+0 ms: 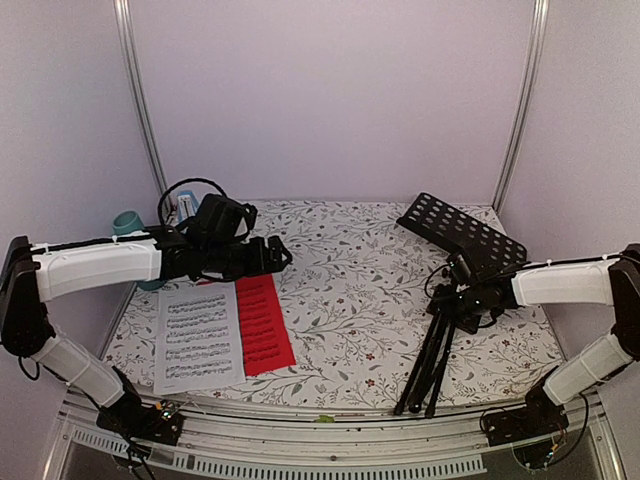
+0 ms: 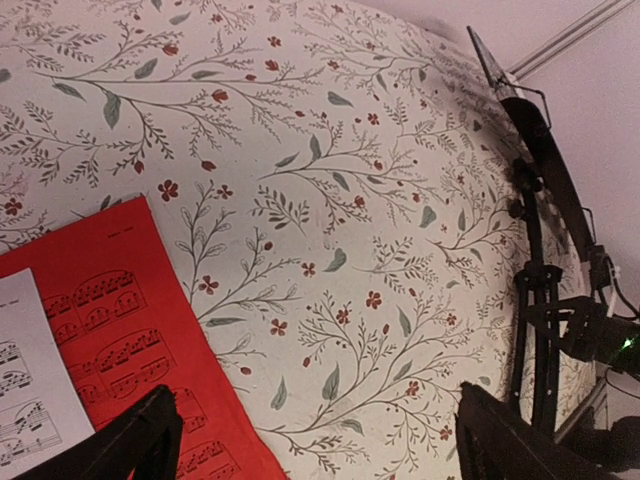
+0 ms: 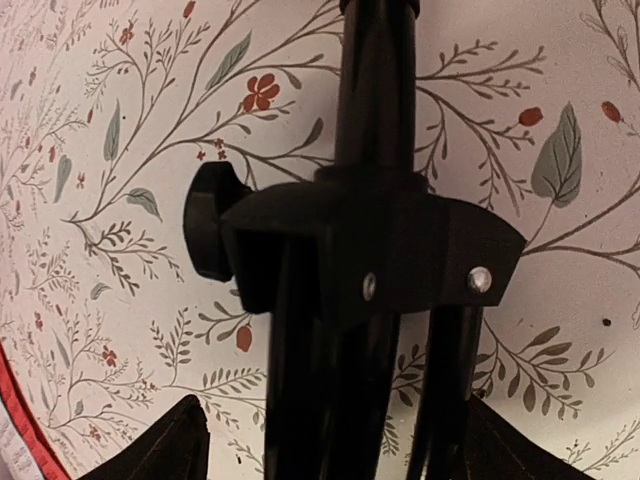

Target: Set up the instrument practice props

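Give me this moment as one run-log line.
left gripper: open, over red sheet edge | right gripper: open, straddling music stand | music stand: lying down | white sheet: flat

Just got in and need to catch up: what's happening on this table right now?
The right gripper straddles the folded legs of the black music stand, which lies on the floral table; its jaws are open, not yet clamped. The left gripper hovers open near the far end of the red sheet of music, which lies flat alongside the white sheet of music. Nothing is set up yet.
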